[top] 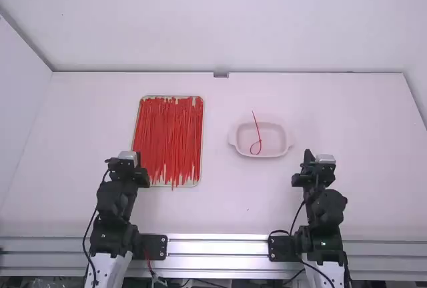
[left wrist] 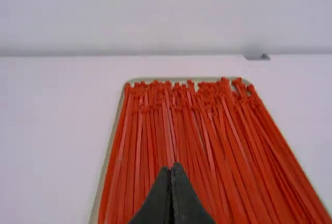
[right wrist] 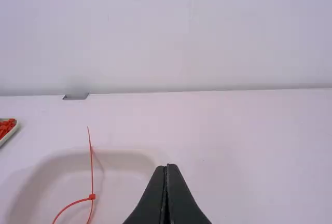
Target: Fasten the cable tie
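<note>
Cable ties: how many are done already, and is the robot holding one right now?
One looks done: the looped cable tie lies in the white dish. Nothing is in hand: the left gripper and the right gripper are both shut and empty, near their bases. Left to do: the straight ties piled on the tray, none fastened as far as I can tell.

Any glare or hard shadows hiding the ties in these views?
High view: even light, no glare on the tray of red ties or the looped tie in the white dish. Left wrist view: ties evenly lit beyond the shut left pincer. Right wrist view: only soft shading on the dish wall, none across the tie.
</note>
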`<action>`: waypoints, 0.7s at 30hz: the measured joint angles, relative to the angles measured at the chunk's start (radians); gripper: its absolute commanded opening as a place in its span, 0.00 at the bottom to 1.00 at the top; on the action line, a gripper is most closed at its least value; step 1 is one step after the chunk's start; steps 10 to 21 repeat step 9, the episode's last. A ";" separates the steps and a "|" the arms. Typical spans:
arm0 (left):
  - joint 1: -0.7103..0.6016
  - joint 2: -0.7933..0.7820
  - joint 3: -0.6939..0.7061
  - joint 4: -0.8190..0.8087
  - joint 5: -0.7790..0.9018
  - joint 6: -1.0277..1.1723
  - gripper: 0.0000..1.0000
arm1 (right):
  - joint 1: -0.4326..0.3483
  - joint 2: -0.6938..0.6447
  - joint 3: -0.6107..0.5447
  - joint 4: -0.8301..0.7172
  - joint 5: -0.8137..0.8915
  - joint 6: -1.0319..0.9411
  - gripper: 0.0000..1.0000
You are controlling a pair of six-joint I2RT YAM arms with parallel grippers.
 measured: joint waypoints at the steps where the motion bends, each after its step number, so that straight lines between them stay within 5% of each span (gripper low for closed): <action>1: 0.000 -0.015 0.000 0.000 0.000 0.000 0.00 | 0.000 0.000 0.000 0.000 0.000 0.000 0.00; 21: 0.000 -0.090 0.000 0.000 0.000 0.000 0.00 | 0.000 0.000 0.000 0.000 -0.001 0.000 0.00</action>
